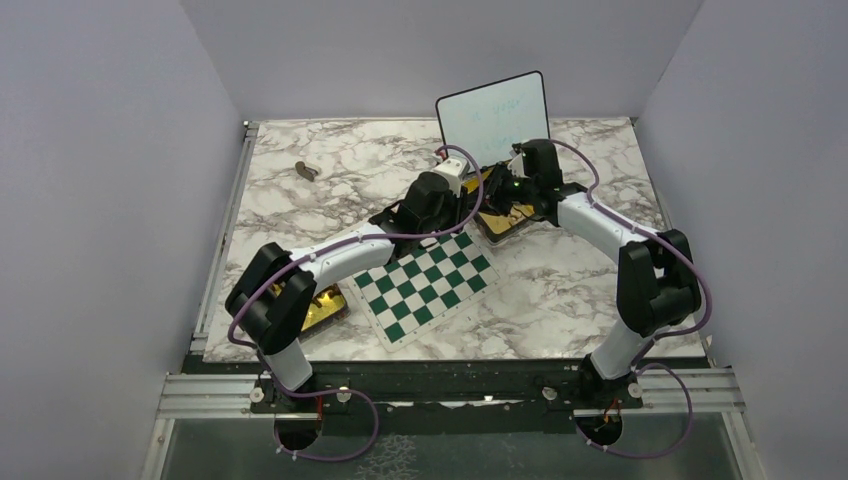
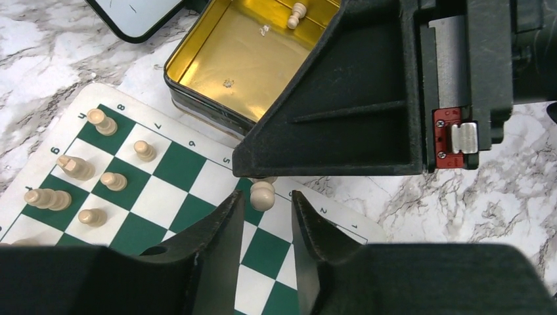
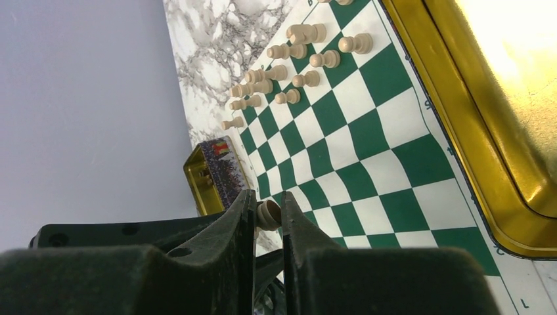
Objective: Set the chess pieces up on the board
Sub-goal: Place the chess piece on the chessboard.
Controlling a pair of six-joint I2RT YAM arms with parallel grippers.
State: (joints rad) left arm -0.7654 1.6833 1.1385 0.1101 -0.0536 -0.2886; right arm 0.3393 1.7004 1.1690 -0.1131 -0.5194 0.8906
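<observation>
Chessboard of dark green and white checks (image 1: pixel 425 285) lies centre frame on the marble tabletop (image 1: pixel 560 290) in the overhead view, a gold rectangular tin (image 1: pixel 505 225) at its upper right corner. Left wrist view: left gripper (image 2: pixel 265 197) is released, fingers flanking a pale beige wooden pawn (image 2: pixel 263 195) without touching. Right wrist view: right gripper (image 3: pixel 268 211) is clenched on that pawn, lower centre; more pale chessmen (image 3: pixel 287 50) stand upper centre.

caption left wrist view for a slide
left gripper, open, flanks a pale beige wooden pawn at the edge of the green checked chessboard
</observation>
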